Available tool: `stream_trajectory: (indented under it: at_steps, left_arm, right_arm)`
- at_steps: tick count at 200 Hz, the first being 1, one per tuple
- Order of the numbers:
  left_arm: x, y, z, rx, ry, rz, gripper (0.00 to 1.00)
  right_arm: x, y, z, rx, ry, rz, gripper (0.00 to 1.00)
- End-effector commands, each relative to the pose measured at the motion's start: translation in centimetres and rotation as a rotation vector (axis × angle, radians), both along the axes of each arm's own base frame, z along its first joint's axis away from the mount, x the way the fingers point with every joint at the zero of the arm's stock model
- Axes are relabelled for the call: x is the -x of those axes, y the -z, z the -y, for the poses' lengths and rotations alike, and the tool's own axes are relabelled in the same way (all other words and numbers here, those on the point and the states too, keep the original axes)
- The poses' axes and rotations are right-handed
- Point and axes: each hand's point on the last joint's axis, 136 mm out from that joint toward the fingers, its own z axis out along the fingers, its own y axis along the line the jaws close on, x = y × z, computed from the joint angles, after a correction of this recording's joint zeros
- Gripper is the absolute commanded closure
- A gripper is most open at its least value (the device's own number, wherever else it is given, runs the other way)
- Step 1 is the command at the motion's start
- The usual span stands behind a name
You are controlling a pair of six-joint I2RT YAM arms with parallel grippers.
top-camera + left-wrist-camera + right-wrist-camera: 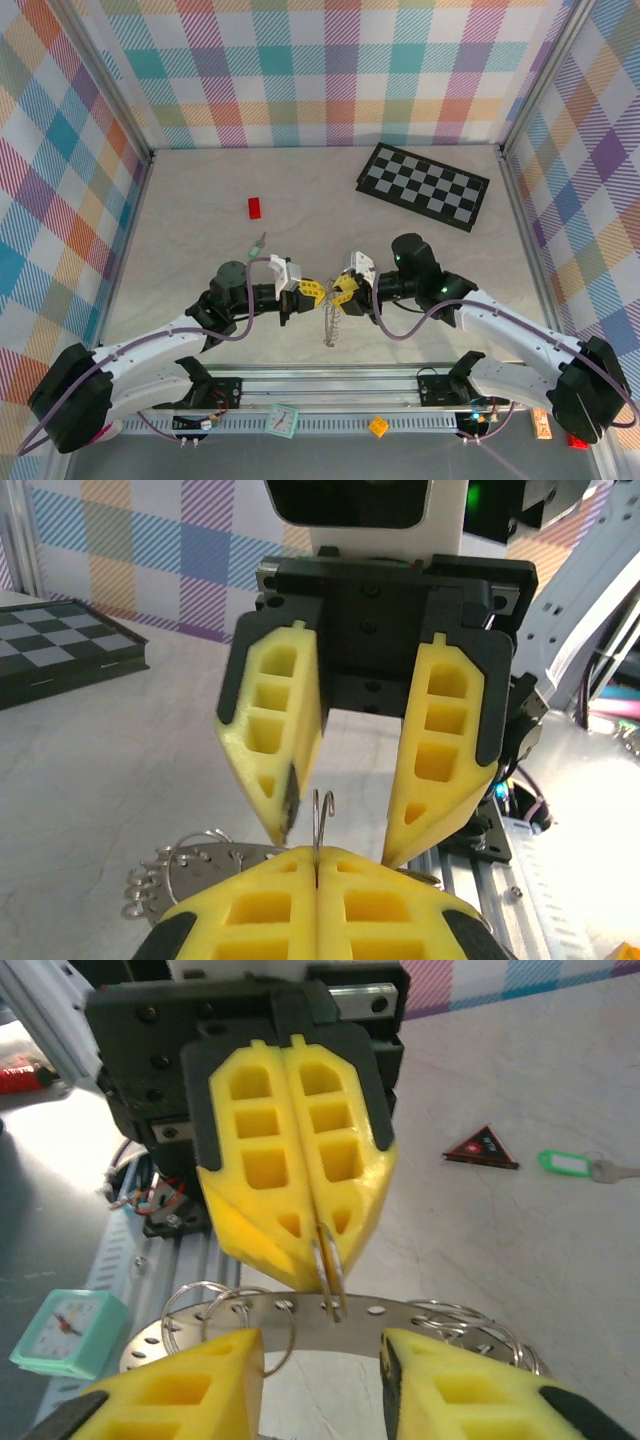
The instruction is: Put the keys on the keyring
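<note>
While your left gripper (322, 1258) is clamped hard, both yellow fingers pressed flat together, it has one thin wire ring of the keyring (300, 1310) pinched right at the tips — that's a real grasp, no gap showing. Your right gripper (338, 842) faces it nose to nose at mid-table with its jaws spread, released, holding nothing — one finger either side of that same upright wire ring, neither one touching it.

From the right wrist you can see the keyring for what it is: a curved metal strip full of holes, with several split rings hooked through it. It runs across between the two grippers, just beyond your open fingers. From above, it hangs off the pinch point and trails toward the near rail (330, 385). Whether its low end touches the table (200, 200), you can't tell.

The green key (258, 245) lies flat on the table on your left side, between the red brick (254, 207) and the left wrist. It is well apart from the keyring and on no ring. Near it, in the right wrist view, lies a dark triangle tag (482, 1147) with red marking. The chequered board (425, 185) sits far right by the back wall, apart from everything. A mint clock (65, 1335) rests down by the rail, at the arm bases.
</note>
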Motion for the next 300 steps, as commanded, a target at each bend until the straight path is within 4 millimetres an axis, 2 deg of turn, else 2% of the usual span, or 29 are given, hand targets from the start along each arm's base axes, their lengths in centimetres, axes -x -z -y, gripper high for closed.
stream_trajectory:
  at_steps: [1, 46, 102, 159, 189, 202, 213, 233, 300]
  left_arm:
    - [0.3, 1.3, -0.1, -0.128, 0.01, 0.039, 1.0]
    - [1.0, 1.8, 0.2, -0.204, 0.051, 0.061, 1.0]
    - [1.5, 1.6, 0.4, -0.228, 0.086, 0.074, 1.0]
    - [2.0, 1.5, 0.6, -0.237, 0.118, 0.076, 1.0]
    - [2.0, 1.5, 0.5, -0.244, 0.117, 0.074, 1.0]
    - [1.8, 1.4, 0.5, -0.244, 0.1, 0.075, 1.0]
    - [1.6, 1.4, 0.5, -0.242, 0.088, 0.069, 0.91]
    - [1.6, 1.5, 0.5, -0.222, 0.078, 0.062, 0.84]
    - [1.6, 2.2, 0.4, -0.173, 0.057, 0.012, 0.82]
  right_arm:
    - [0.2, 0.4, 0.6, 0.094, -0.015, 0.055, 0.61]
    - [0.8, 0.2, -0.2, 0.129, -0.084, 0.068, 0.6]
    - [1.7, 1.3, -0.9, 0.148, -0.148, 0.054, 0.65]
    - [1.7, 1.4, -1.3, 0.141, -0.154, 0.063, 0.81]
    - [2.0, 1.5, -1.4, 0.141, -0.165, 0.053, 1.0]
    - [2.1, 1.5, -1.4, 0.137, -0.169, 0.048, 1.0]
    - [2.1, 1.3, -1.5, 0.123, -0.166, 0.045, 1.0]
    - [2.1, 0.9, -1.6, 0.078, -0.152, 0.058, 1.0]
    - [2.2, 0.6, -1.5, 0.028, -0.123, 0.051, 1.0]
